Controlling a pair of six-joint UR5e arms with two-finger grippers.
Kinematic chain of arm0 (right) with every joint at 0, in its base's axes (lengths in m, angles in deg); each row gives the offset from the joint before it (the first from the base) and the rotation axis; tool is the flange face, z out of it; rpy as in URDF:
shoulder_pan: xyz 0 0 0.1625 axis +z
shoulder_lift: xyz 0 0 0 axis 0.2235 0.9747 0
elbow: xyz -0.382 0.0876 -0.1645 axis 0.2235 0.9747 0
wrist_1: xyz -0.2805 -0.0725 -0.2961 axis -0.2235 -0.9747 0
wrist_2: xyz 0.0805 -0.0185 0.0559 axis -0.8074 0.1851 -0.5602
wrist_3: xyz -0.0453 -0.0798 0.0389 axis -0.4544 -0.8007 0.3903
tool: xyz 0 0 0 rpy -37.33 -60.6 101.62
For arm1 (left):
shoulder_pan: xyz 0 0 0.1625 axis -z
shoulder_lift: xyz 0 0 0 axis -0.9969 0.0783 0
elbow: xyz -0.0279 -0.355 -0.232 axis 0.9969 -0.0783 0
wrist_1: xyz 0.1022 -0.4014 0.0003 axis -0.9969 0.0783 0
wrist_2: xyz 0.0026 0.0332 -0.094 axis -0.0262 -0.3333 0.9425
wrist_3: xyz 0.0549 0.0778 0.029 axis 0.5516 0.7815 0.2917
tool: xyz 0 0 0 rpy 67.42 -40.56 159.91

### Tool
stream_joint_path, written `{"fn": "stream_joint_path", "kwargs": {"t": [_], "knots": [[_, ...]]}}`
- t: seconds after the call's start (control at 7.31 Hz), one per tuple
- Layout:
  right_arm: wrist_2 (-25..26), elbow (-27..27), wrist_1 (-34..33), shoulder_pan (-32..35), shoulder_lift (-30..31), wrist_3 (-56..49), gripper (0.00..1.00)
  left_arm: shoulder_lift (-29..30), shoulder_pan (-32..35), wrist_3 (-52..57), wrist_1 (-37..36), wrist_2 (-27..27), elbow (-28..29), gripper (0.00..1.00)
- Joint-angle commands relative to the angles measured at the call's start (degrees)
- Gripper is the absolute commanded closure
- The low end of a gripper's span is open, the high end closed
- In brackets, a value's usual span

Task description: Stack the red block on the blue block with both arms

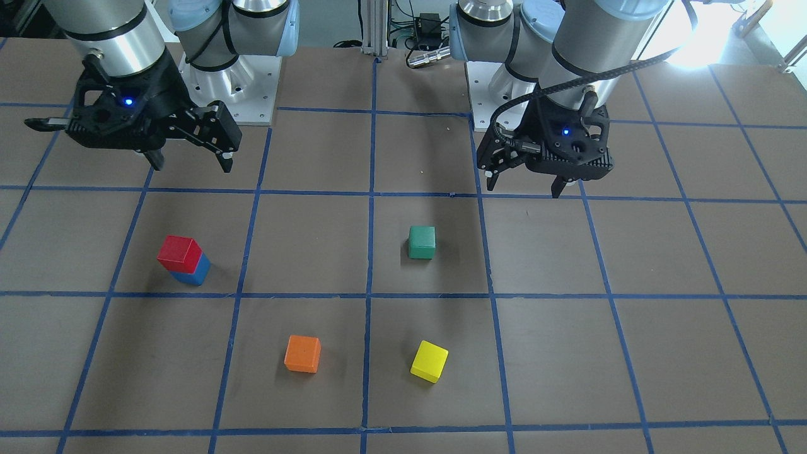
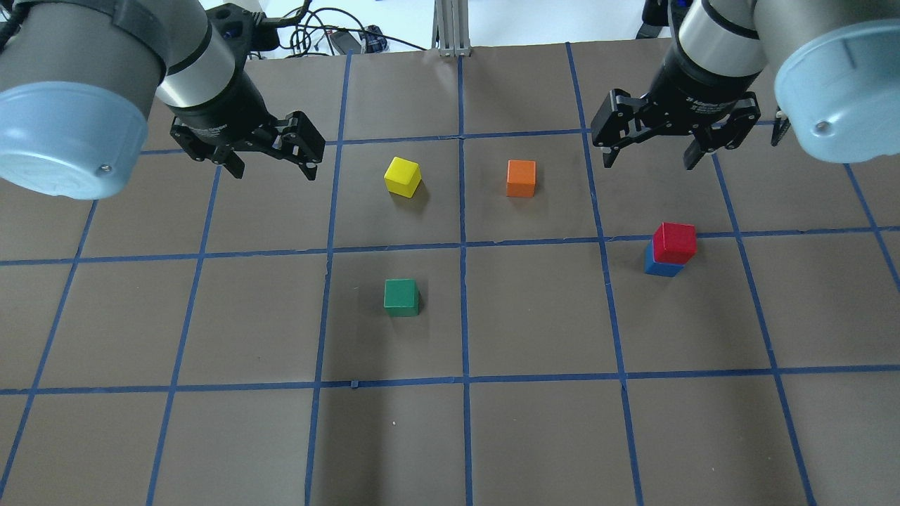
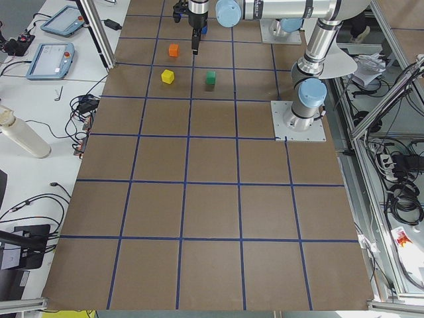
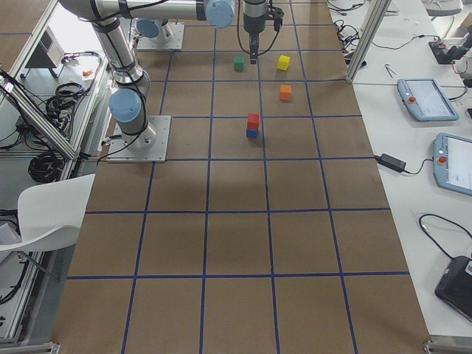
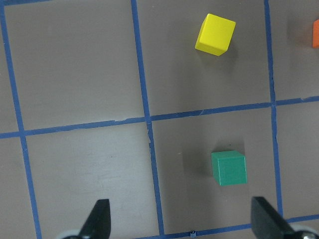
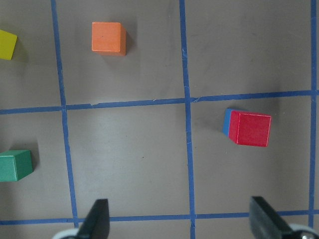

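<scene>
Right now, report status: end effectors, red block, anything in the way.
Left end effector open, empty; right end effector open, empty; both hovering. Red block sits on blue block, slightly askew. Green block, orange block, yellow block apart from the stack.

The red block (image 2: 675,242) on the blue block (image 2: 661,268) stands alone in its square, with bare table (image 2: 534,436) on every side. The orange block (image 2: 521,178), the nearest, is well apart. The green block (image 2: 401,296) and yellow block (image 2: 403,176) are likewise isolated. The left gripper (image 2: 274,172) and right gripper (image 2: 650,164) hang above, jaws spread, apparently clear of all blocks.
</scene>
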Motion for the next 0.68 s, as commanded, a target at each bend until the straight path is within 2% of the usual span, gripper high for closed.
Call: {"fn": "stream_joint_path", "kwargs": {"t": [0.0, 0.14, 0.55], "knots": [[2.02, -0.03, -0.39, 0.46, -0.31, 0.07, 0.00, 0.21, 0.07, 0.02, 0.43, -0.66, 2.71, 0.00], [1.94, -0.03, -0.39, 0.46, -0.31, 0.51, 0.00, 1.09, 0.16, -0.06, 4.01, -1.27, 5.26, 0.00], [1.50, -1.17, -0.48, 0.46, -0.58, 2.95, 0.00, 0.22, -1.24, 0.02, 5.27, -1.10, 5.46, 0.00]]}}
